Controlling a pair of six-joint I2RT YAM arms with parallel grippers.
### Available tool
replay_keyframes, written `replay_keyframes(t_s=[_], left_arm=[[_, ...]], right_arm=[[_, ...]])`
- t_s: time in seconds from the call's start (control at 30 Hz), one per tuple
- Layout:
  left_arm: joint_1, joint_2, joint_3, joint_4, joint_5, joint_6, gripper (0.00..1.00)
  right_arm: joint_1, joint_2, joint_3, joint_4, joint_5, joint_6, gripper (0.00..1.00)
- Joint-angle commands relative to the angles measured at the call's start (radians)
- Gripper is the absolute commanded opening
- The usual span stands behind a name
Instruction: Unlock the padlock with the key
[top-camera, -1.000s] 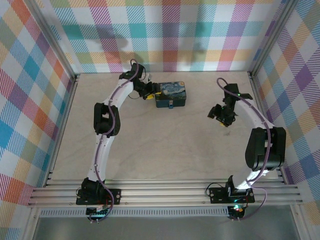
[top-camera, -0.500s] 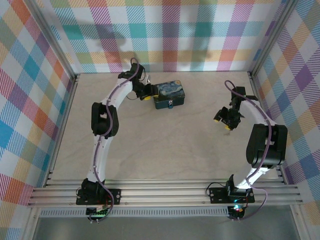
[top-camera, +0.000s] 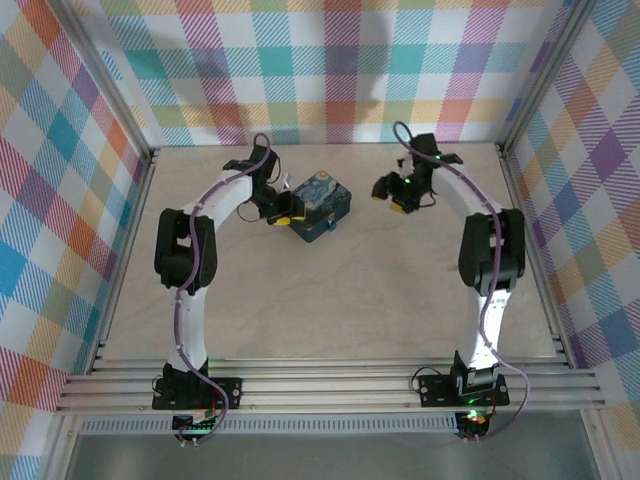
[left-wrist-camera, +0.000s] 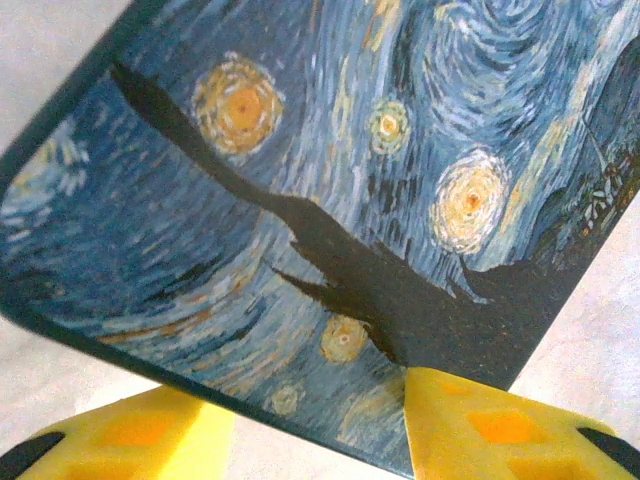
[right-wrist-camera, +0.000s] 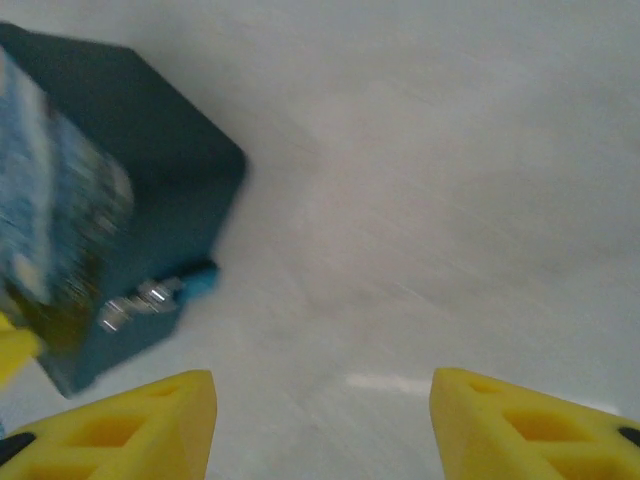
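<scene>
1. Left gripper (left-wrist-camera: 312, 405): 2 yellow plastic fingers (left-wrist-camera: 500, 430) with moulded square recesses, partly closed. It sits just beside the tin's left end. One finger overlaps the tin's near corner in the wrist view; whether they touch cannot be told.
2. Right gripper (right-wrist-camera: 320, 400): 2 matching yellow fingers, spread wide over bare table, with nothing between them. It is near the tin's right side but apart from it.
3. Tin (left-wrist-camera: 330, 200): rectangular metal box with rounded corners. The glossy lid is printed with a swirling blue-and-yellow night-sky painting, and the side walls are dark teal. It rests on the table toward the far edge, turned at an angle, between the 2 grippers.
4. Padlock (right-wrist-camera: 198, 276): small blue body beside silver clasp hardware on the tin's teal side wall, the wall facing the right gripper. It lies ahead and to the left of that gripper's fingers, well clear of them. The view is blurred, so the shackle's state cannot be told.
5. Table (top-camera: 330, 300): pale, matte, wood-toned board, with aluminium rails along its near edge.
6. Walls (top-camera: 400, 60): pastel plaid pattern on 3 sides.
</scene>
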Motion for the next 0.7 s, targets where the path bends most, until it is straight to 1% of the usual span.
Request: replay_keyframes(t_s=[0.0, 0.17, 0.3, 0.43, 0.67], left_arm=[[-0.008, -0.023, -0.106, -0.079, -0.093, 0.023, 0.48], [-0.006, -0.068, -0.173, -0.067, -0.108, 0.017, 0.48], [0.004, -0.071, -0.170, -0.061, -0.105, 0.008, 0.48], [0.013, -0.055, -0.145, -0.025, -0.058, -0.042, 0.48], [0.012, 0.031, -0.028, 0.056, 0.029, -0.144, 0.48]], right_arm=[[0.058, 0.088, 0.129, 0.038, -0.092, -0.072, 0.61], [0.129, 0.255, 0.341, 0.026, -0.146, -0.102, 0.61], [0.169, 0.320, 0.404, 0.009, -0.159, -0.123, 0.60], [0.172, 0.312, 0.349, 0.019, -0.184, -0.122, 0.58], [0.177, 0.181, 0.111, 0.128, -0.181, -0.087, 0.46]])
